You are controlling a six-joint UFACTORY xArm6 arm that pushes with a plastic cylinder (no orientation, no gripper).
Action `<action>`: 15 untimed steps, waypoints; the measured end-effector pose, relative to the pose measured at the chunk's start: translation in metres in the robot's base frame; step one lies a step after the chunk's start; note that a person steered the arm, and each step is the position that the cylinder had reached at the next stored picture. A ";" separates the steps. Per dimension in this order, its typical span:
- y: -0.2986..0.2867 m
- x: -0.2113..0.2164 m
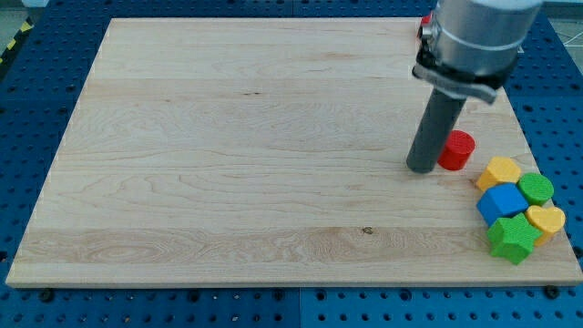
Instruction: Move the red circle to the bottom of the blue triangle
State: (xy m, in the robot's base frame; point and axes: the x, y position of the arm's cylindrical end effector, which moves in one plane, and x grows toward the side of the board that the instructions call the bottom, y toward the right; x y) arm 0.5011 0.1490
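My tip (422,168), the lower end of a straight dark rod with no end effector to open or close, rests on the pale wooden tabletop (228,155), touching or just beside the left edge of the small red circular block (456,150). The block looks light, rigid and smooth, so it should slide readily but may slip around the rod if pushed off-centre. No blue triangle is identifiable; a blue block (501,201), shape unclear, sits in the cluster to the lower right.
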 end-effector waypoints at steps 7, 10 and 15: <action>0.070 -0.139; 0.112 -0.109; 0.091 -0.174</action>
State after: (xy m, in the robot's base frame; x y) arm 0.3267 0.2405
